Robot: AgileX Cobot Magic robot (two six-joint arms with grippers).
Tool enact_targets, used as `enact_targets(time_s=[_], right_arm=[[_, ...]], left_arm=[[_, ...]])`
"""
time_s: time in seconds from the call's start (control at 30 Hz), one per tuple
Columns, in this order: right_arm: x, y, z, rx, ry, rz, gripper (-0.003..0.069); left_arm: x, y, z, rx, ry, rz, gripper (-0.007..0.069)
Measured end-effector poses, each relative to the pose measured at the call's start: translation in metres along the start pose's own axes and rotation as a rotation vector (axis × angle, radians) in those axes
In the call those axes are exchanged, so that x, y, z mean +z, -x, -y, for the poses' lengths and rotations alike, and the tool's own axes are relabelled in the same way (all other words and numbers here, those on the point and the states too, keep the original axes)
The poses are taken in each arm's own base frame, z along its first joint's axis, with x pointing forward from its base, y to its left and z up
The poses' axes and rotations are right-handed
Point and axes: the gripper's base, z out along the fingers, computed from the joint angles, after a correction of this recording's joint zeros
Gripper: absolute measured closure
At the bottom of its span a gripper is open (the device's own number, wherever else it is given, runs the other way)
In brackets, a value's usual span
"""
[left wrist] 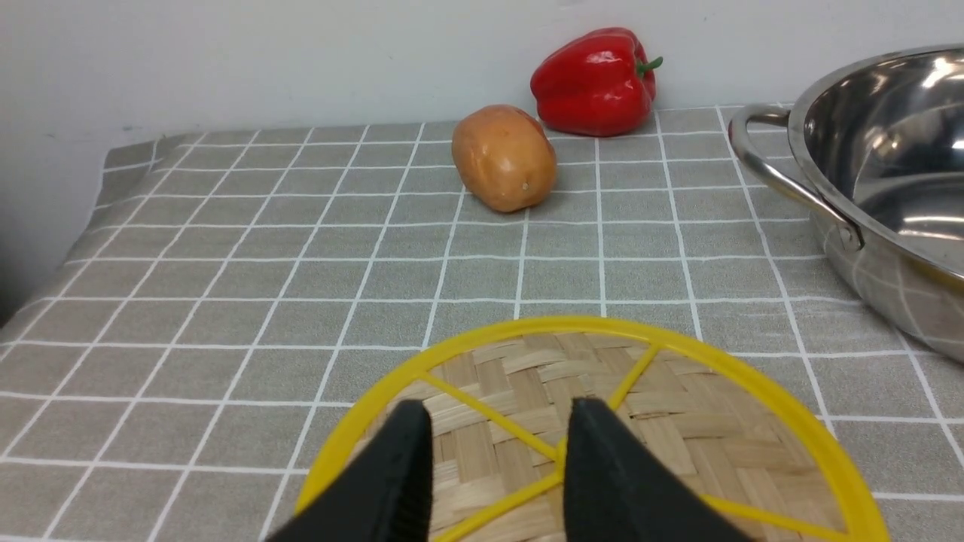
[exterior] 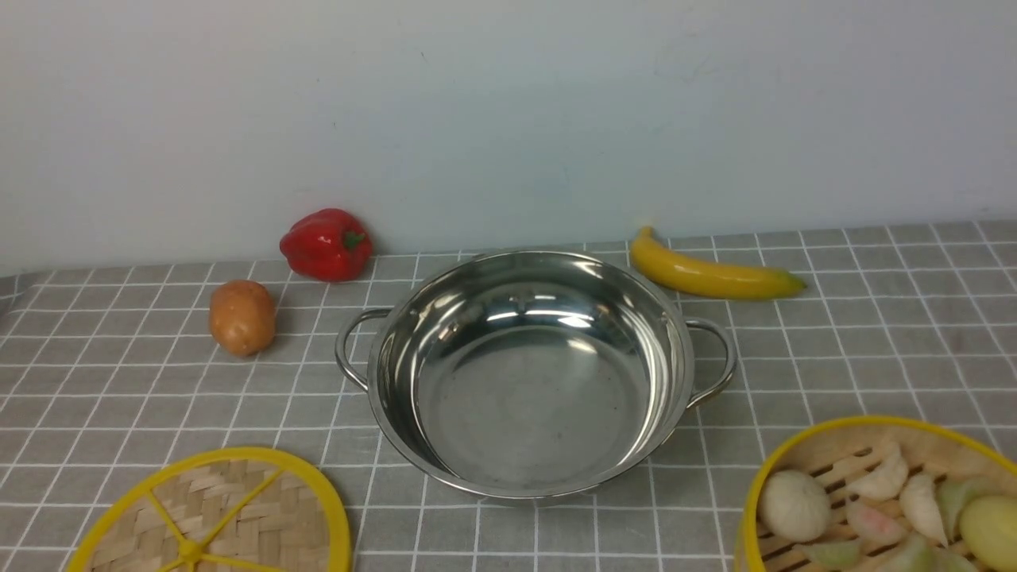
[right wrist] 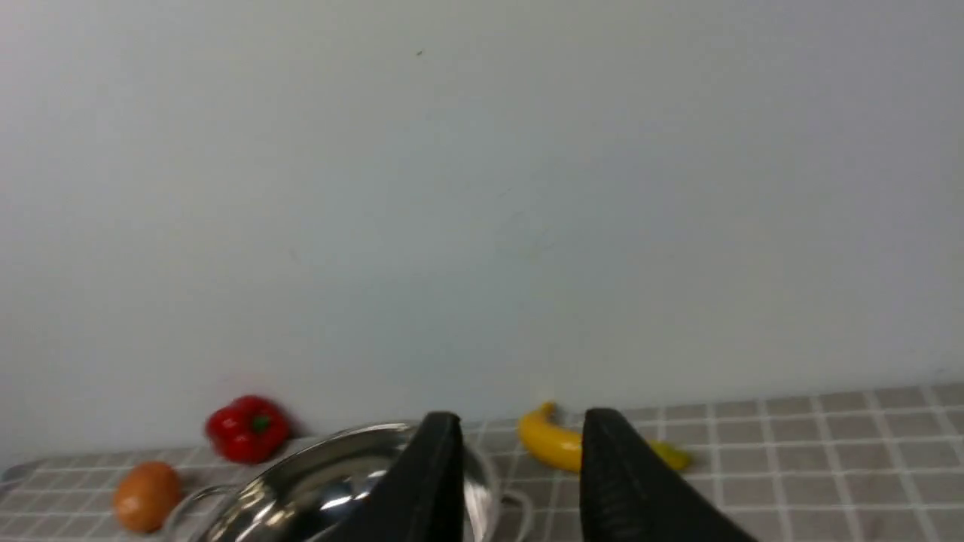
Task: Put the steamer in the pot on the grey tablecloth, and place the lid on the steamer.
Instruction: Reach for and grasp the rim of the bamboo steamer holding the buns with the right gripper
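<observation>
A: Nearest first. What are the pincers doing?

B: Left pincer (left wrist: 498,406): spread, nothing between its tips, hanging over the near part of the lid (exterior: 230,508). It doesn't touch the weave. Right pincer (right wrist: 521,414): also spread and empty, raised, aimed toward the wall. Its own view shows no steamer.

A: Where are the task's things?

B: The lid lies flat on the grey tablecloth (exterior: 119,397) at the near left. The steamer (exterior: 834,445) sits at the near right, partly cut off by the front view's edge. The pot (exterior: 524,381) stands mid-surface between them and farther back, apart from both, with nothing in it.

A: So which step?

B: My read is the opening one, nothing placed yet. The steamer has to go first, so the right arm needs to come down on its rim, lift it level and set it centred in the pot. The lid comes after.

A: How does the steamer look?

B: Yellow rim, slatted bamboo floor, a pale bun (exterior: 794,504) and dumplings lying loose inside. They would likely roll if it tipped.

A: Farther back?

B: A potato (exterior: 242,316) and a red pepper (exterior: 326,242) at far left, and a banana (exterior: 711,274) at far right by the wall.
</observation>
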Motion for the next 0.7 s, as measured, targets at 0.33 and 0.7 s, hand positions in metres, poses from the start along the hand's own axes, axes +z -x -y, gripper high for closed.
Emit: enact_targets(time_s=[0.33, 0.7], right_arm=[[0.028, -0.029, -0.002, -0.043, 0.104, -0.532, 0.0417], [0.105, -0.043, 0.031, -0.241, 0.138, -0.918, 0.0403]], left_arm=[[0.0, 0.0, 0.0, 0.0, 0.0, 0.0, 0.0382], [0.0, 0.0, 0.0, 0.0, 0.0, 0.0, 0.0382]])
